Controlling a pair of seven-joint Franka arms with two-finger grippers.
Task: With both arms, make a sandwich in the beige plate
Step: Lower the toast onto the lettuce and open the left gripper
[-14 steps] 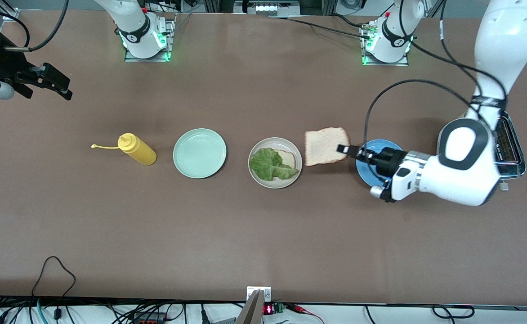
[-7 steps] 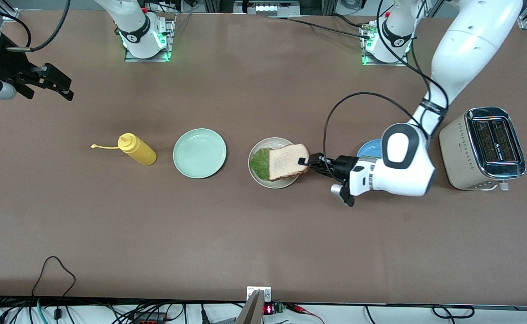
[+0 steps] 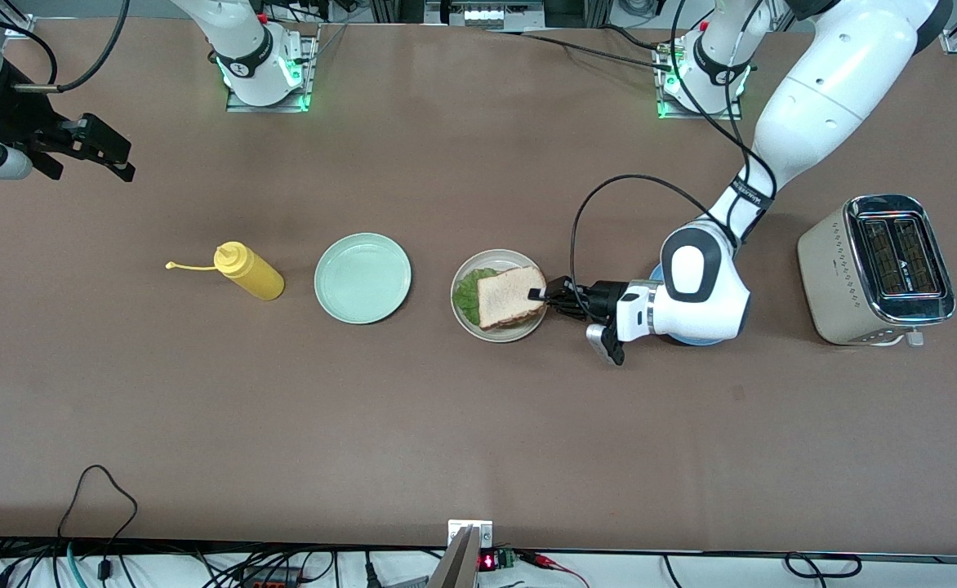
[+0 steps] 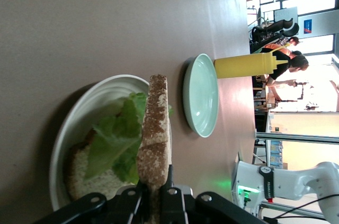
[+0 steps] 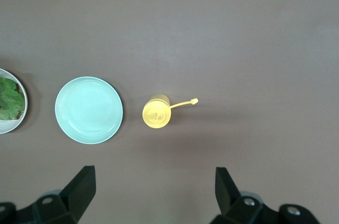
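The beige plate (image 3: 495, 336) lies mid-table with a lower bread slice (image 4: 79, 173) and a green lettuce leaf (image 3: 466, 296) on it. My left gripper (image 3: 538, 294) is shut on the edge of a second bread slice (image 3: 509, 296) and holds it flat, low over the lettuce. In the left wrist view the held slice (image 4: 153, 139) shows edge-on between the fingers (image 4: 172, 195), close above the lettuce (image 4: 114, 139) and the plate rim (image 4: 69, 128). I cannot tell whether the slice touches the leaf. My right gripper (image 3: 111, 159) waits open in the air at the right arm's end of the table.
A mint-green plate (image 3: 362, 278) and a yellow squeeze bottle (image 3: 250, 273) lie beside the beige plate toward the right arm's end. A blue plate (image 3: 656, 273) is mostly hidden under the left arm. A toaster (image 3: 874, 269) stands at the left arm's end.
The left arm carried the bread slice from beside the blue plate to over the beige plate and lowered it above the lettuce. The right arm has not moved.
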